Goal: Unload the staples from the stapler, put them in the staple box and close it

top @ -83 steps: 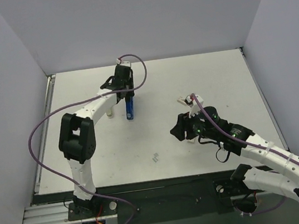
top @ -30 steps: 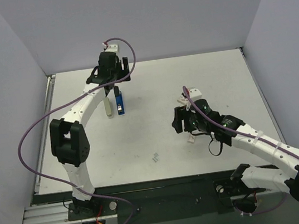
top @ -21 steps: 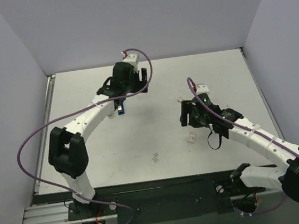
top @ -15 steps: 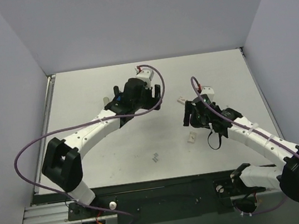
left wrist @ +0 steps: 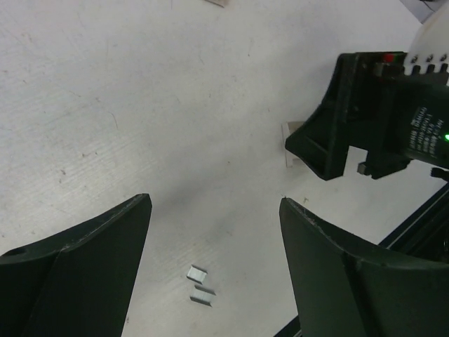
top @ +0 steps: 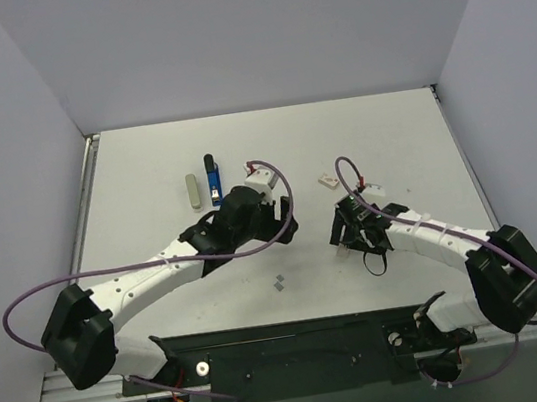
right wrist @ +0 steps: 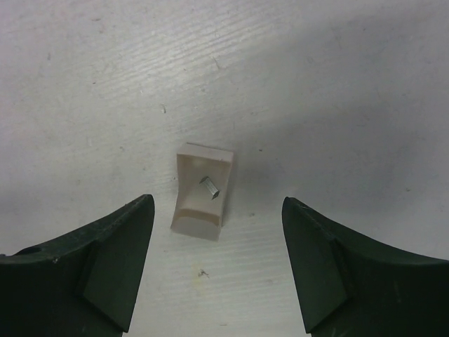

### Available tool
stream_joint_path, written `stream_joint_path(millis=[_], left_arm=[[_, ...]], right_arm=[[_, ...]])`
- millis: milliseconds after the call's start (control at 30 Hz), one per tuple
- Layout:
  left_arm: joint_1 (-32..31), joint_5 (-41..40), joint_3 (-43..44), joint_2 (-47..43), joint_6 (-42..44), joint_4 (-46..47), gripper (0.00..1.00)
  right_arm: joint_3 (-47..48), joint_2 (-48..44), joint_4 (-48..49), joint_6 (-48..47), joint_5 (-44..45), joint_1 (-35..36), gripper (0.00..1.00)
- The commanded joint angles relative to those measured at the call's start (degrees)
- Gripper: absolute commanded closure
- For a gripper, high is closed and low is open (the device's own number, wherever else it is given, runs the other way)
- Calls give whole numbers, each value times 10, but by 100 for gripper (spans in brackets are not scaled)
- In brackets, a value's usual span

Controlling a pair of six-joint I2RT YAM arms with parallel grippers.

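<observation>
Both tools stand with their jaws wide apart and nothing between them. The left tool [left wrist: 214,203] hovers over the middle of the table [top: 390,132], with the staples [left wrist: 198,286] lying loose just on its near side. The right tool [right wrist: 217,200] hangs over a small beige piece [right wrist: 203,189] that has a silvery bit [right wrist: 209,187] resting on it. The stapler [top: 213,181] lies a short way behind and to the left of the left tool, just beside a pale grey bar [top: 193,190].

My main worry is how near the two tools are to each other. A careless swing of either arm could knock them together. A low pass could also scatter those tiny staples or flick the bit off the beige piece. Whether the stapler's rail is empty I cannot tell.
</observation>
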Motion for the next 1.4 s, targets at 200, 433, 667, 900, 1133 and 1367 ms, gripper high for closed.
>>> stream_joint_path(millis=[200,433,667,900,1133,1367], left_arm=[[-26,13,-47,-56,-4,30,15],[-35,12,-46,-46,5,28,14],[-36,10,-45,-42,8,31,14],[-36,9,-45,-39,9,30,14],[-36,4,-48,-49,9,30,14],[-36,-16,-59,-78,8,30,14]], right_arm=[[-4,72,70,38,0,0,30],[19,113,88,23,-18,0,29],[38,135,92,16,-52,15,29],[59,144,86,9,-63,53,29],[74,125,90,-22,-44,67,29],[106,97,76,-83,-31,95,29]])
